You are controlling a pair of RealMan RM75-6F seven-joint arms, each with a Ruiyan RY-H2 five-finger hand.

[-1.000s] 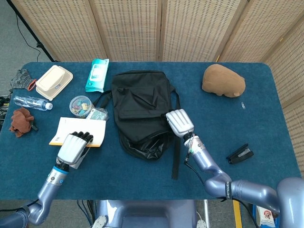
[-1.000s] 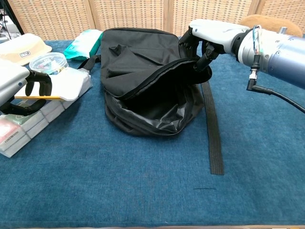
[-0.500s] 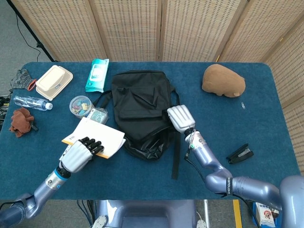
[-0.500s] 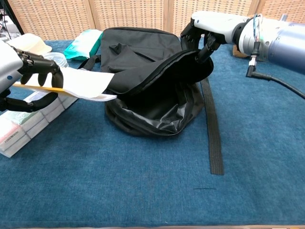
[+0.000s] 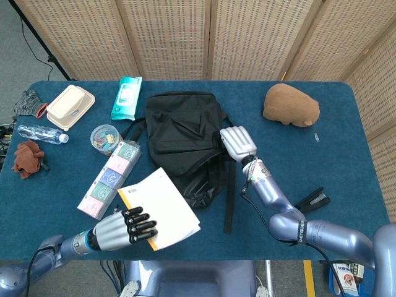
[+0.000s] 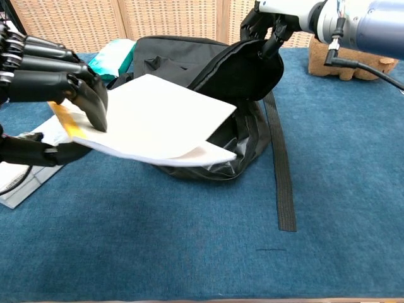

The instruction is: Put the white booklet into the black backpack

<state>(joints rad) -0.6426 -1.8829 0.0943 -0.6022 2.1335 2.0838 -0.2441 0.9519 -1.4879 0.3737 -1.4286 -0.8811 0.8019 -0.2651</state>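
Holding: left hand (image 5: 120,230) pinches the booklet (image 5: 162,206) by one edge, lifted in front of the backpack (image 5: 185,139).
Flap: right hand (image 6: 278,17) grips it, raised.
Risk: booklet's floppy corner probably snags the rim or slips out.

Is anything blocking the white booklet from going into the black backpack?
Nothing visible does. The right robot hand holds the black backpack flap up, and the white booklet, gripped by the left robot hand, sits just before the opening.

On the table: one black backpack (image 5: 185,139), one white booklet (image 5: 162,208), one teal wipes pack (image 5: 127,97), one beige lunch box (image 5: 70,106), one water bottle (image 5: 41,133), one round clear tub (image 5: 104,137), one brown plush (image 5: 291,106), two robot hands.
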